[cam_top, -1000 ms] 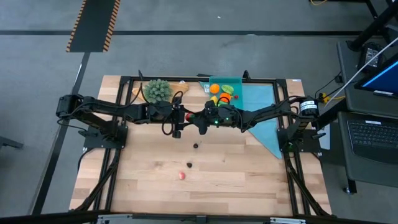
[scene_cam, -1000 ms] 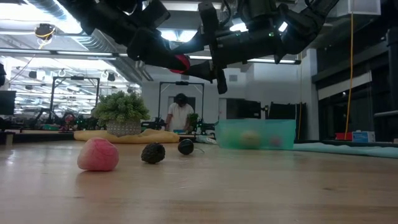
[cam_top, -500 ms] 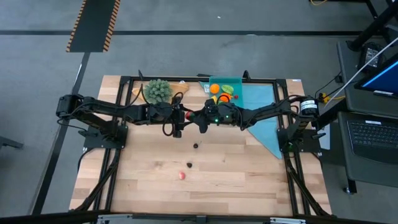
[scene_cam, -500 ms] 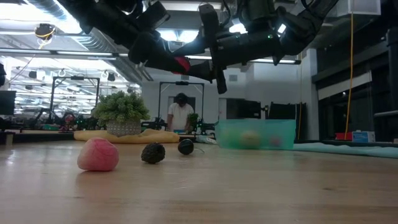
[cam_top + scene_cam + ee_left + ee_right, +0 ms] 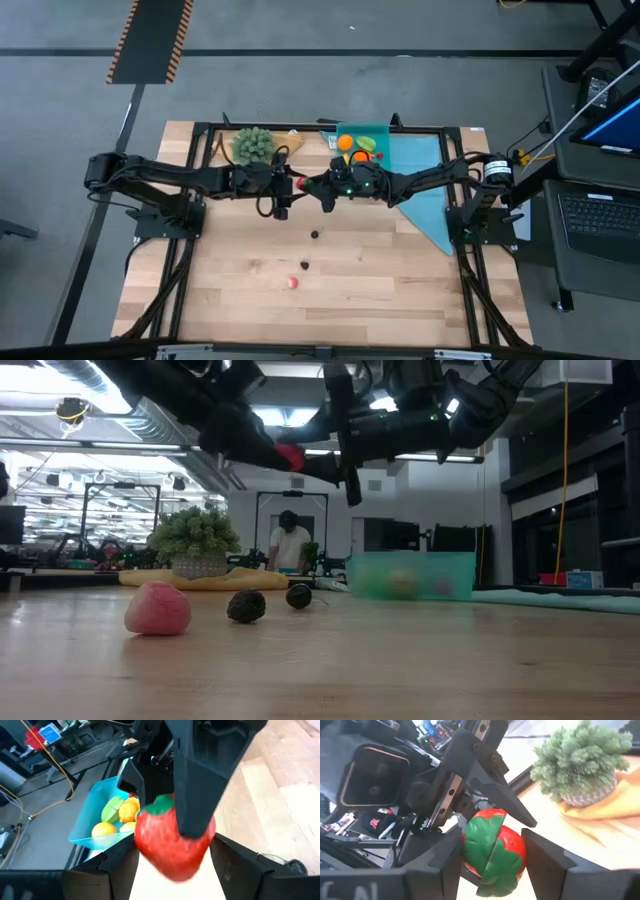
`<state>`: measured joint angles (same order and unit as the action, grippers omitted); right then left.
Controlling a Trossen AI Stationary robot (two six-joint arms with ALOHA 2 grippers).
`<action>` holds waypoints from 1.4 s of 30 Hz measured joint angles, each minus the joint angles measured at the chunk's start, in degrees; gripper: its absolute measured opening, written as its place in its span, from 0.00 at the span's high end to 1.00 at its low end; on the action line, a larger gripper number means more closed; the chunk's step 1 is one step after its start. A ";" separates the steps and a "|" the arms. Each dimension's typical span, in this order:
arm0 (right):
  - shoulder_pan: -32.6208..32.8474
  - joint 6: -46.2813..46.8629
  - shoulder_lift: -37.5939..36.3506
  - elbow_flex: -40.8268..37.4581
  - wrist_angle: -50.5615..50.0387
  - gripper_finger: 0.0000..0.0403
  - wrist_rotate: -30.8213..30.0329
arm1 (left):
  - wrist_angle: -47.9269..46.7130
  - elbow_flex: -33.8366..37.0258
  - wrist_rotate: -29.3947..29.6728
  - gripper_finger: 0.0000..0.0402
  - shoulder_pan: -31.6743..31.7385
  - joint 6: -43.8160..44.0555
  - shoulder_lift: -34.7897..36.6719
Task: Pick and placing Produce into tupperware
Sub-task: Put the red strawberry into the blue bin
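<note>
1. Two arms meet over the middle of the table (image 5: pixel 420 300) in the high view. The left gripper (image 5: pixel 289 186) and the right gripper (image 5: pixel 312 186) point at each other, tip to tip. One red fruit (image 5: pixel 300 184) with a green top sits between them, up in the air.
2. Three more pieces lie on the wood, apart from each other: one dark ball (image 5: pixel 315 235), one dark lump (image 5: pixel 304 265) and one pink piece (image 5: pixel 292 283). One teal box (image 5: pixel 386 130) stands at the far edge on one blue cloth (image 5: pixel 425 200). One green plant (image 5: pixel 253 145) stands near the left arm.
3. Low view: the red fruit hangs high above the three pieces on the table. The pink one is nearest and the dark ball is farthest. The box is behind them, to the right. One person (image 5: pixel 290 545) stands far back in the room.
4. Left wrist view: the red fruit is right at the left gripper, and one dark finger (image 5: pixel 200 780) of the right gripper lies across it. I cannot tell if the left gripper grips it. Five pieces show in the box: one green, two orange, one yellow, one red.
5. Right wrist view: the right gripper is clamped on the red fruit, one finger on each side. The plant is behind it.
</note>
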<state>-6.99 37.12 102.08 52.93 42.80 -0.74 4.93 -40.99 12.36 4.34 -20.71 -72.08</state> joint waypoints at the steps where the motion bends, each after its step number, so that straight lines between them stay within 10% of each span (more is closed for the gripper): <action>1: -0.21 -0.04 -0.04 0.04 0.24 0.55 0.48 | -0.98 0.00 0.12 0.43 -0.11 0.04 0.91; 26: -11.04 -9.08 -7.49 -0.13 -12.80 0.55 11.06 | -18.78 0.00 -0.20 0.43 -0.43 5.12 12.29; 42: -12.69 -20.87 -18.04 -1.48 -32.38 0.55 -0.50 | -18.59 -0.07 -0.02 0.43 -0.39 6.15 12.26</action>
<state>-19.68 16.25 84.04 51.45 10.42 -1.23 -13.66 -41.06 12.34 3.95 -14.56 -59.81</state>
